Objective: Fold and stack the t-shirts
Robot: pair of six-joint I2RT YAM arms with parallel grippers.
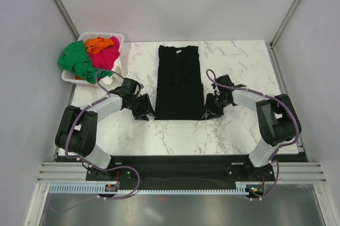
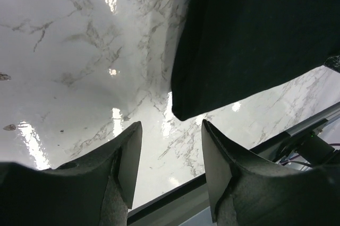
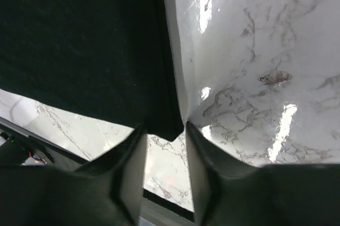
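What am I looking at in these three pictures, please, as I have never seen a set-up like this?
These are two robot arms bolted at the near edge of a white marble-patterned table. The wide picture comes from a fixed camera above and behind them; the other two come from a camera on each wrist, aimed along that arm. A large black cotton t-shirt lies flat in the middle, folded into a long narrow strip. The left hand and the right hand sit at its two near corners. Both are open and hold nothing; in the right wrist picture the corner reaches the gap between the fingers. At the far left, a white slotted plastic basket holds a crumpled bright green t-shirt, an orange t-shirt and a pink-red t-shirt.
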